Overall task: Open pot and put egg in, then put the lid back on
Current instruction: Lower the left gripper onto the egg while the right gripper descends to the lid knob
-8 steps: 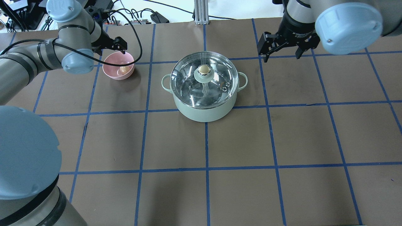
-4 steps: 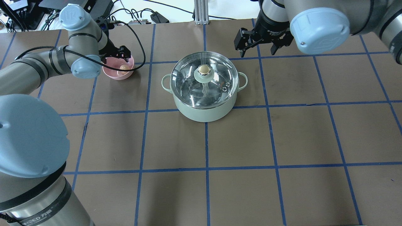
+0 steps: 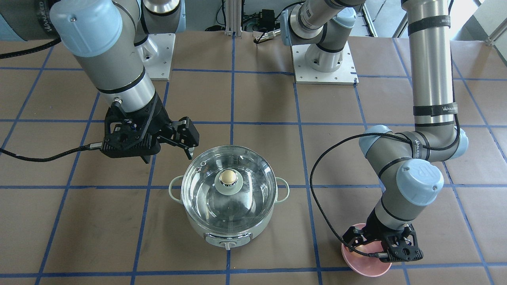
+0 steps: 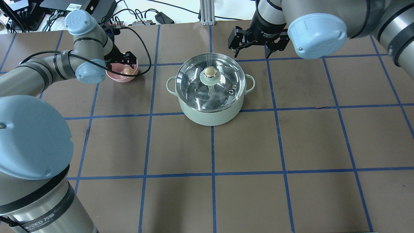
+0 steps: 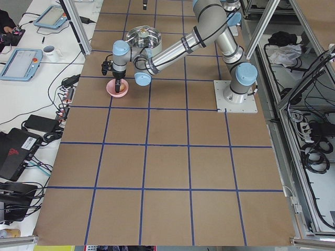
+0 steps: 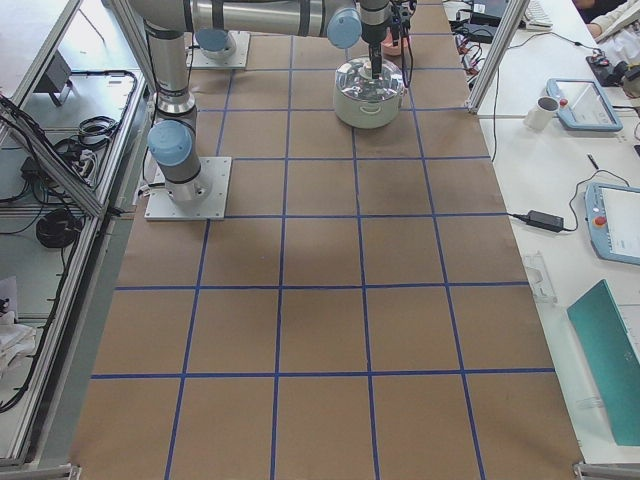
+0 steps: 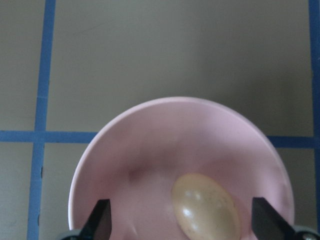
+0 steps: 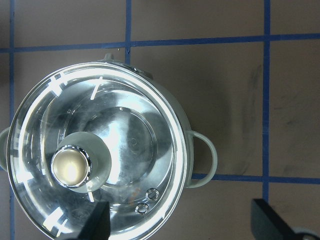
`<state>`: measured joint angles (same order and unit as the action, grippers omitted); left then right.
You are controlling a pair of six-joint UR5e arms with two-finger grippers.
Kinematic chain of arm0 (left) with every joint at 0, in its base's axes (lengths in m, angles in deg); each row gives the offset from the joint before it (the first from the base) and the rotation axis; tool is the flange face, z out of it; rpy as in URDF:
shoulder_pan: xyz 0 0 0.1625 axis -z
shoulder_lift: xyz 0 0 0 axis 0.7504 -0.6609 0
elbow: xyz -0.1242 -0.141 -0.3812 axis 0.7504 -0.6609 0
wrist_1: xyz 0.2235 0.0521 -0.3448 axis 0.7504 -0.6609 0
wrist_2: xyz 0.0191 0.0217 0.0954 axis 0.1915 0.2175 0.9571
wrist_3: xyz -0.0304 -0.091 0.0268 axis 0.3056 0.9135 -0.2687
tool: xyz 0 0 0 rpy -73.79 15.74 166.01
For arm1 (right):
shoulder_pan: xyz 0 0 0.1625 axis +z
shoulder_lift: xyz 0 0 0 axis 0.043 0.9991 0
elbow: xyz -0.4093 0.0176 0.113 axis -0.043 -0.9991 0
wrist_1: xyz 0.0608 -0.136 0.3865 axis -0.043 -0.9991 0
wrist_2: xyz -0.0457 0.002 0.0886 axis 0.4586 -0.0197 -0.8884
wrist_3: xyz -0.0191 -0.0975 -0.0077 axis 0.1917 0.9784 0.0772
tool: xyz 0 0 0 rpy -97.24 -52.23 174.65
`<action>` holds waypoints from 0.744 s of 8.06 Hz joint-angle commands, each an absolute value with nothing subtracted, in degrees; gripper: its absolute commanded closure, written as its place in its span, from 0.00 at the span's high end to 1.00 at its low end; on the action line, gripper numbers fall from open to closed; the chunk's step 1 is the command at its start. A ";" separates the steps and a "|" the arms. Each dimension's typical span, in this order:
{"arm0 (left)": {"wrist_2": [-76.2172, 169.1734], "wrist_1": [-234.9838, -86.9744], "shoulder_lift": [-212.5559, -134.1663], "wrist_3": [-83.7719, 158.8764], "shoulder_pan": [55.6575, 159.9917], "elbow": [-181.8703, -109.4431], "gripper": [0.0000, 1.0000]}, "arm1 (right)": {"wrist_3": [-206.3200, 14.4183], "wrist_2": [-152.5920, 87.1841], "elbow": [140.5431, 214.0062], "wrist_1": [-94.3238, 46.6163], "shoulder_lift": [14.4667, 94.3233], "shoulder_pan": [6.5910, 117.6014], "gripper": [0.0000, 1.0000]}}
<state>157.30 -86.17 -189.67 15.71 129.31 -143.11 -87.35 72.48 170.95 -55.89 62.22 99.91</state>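
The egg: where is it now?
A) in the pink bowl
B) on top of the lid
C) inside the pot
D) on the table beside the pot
A: the egg lies in the pink bowl, between the open jaws of the left gripper, and the lid sits closed on the pot.

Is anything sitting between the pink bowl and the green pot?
Nothing rests there: the overhead view shows bare brown table between the round pink bowl and round mint-green pot; only the left arm's black cable loops above.
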 commanded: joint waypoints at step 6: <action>156.96 -87.94 -190.50 14.12 129.31 -143.28 1.00 | -99.30 77.60 161.80 -53.89 51.21 108.19 1.00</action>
<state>157.04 -87.90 -190.30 14.43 129.31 -143.28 -97.14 77.57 162.60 -53.92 52.49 106.86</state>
